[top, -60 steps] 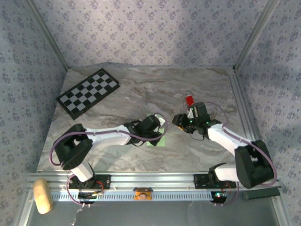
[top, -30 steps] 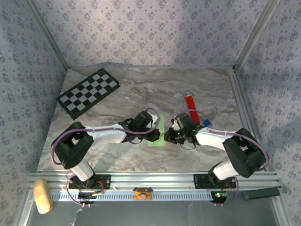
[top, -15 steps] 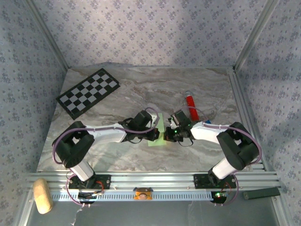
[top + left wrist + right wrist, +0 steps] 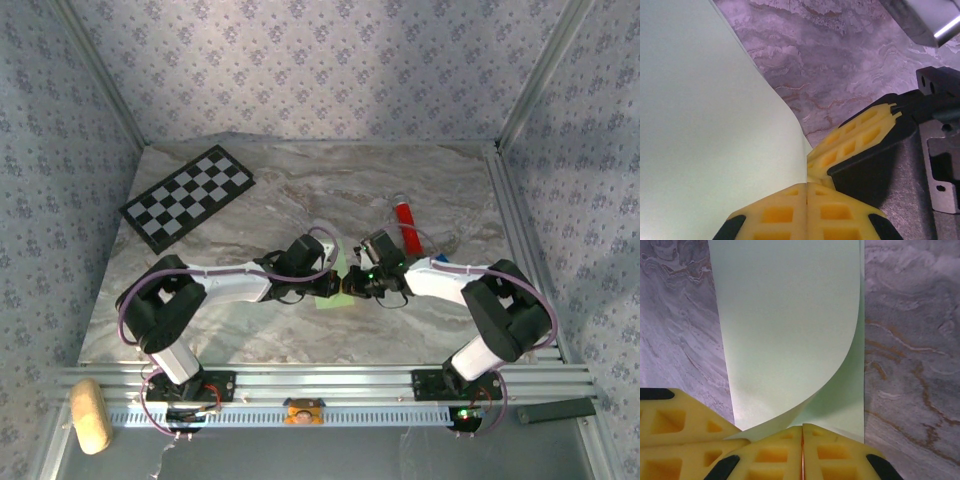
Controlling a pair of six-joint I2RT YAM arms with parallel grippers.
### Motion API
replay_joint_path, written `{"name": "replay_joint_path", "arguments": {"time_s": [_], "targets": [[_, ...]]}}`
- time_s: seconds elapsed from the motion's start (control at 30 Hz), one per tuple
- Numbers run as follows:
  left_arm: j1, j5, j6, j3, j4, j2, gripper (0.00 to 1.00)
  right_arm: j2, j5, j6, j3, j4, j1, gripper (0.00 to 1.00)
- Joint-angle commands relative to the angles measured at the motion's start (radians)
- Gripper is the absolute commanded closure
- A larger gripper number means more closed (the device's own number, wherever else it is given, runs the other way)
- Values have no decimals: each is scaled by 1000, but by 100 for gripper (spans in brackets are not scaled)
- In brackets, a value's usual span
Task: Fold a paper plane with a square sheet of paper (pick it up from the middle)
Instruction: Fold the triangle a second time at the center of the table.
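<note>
Top external finds both arms reaching inward to the middle of the marble table [image 4: 250,330], with the left gripper [image 4: 338,285] and the right gripper [image 4: 354,288] meeting tip to tip over the square sheet of paper [image 4: 330,302]. Places that light green sheet at mid-table, a little toward the near edge, partly hidden under the two wrists, well apart from the checkerboard [image 4: 188,196] at the far left and near the red tube [image 4: 405,215] lying just beyond the right arm. Left wrist view shows the left gripper's yellow pads [image 4: 775,215] pressed flat together with no gap, nipping the corner of the sheet's raised flap at their seam, and touched from the right by a yellow finger [image 4: 855,135] of the right gripper. Right wrist view shows the sheet folded over on itself, upper flap curling up off the lower layer lying flat on the marble. Shows the right gripper's pads [image 4: 840,455] likewise closed tight, with the flap's near edge resting at their tips. Cannot tell a true pinch from mere contact there.
</note>
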Motion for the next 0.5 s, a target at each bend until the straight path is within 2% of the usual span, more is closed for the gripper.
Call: {"name": "replay_joint_path", "arguments": {"time_s": [0.0,0.3,0.47], "targets": [[4,5,-6,16,14,9,100,24,-28,25,-5,35,3,91],[20,-17,14,12,-27,-2,100,77,51,3,-18,-37,-2,93],[57,19,34,16,-25,19,100,75,57,-2,-21,-39,-5,94]]}}
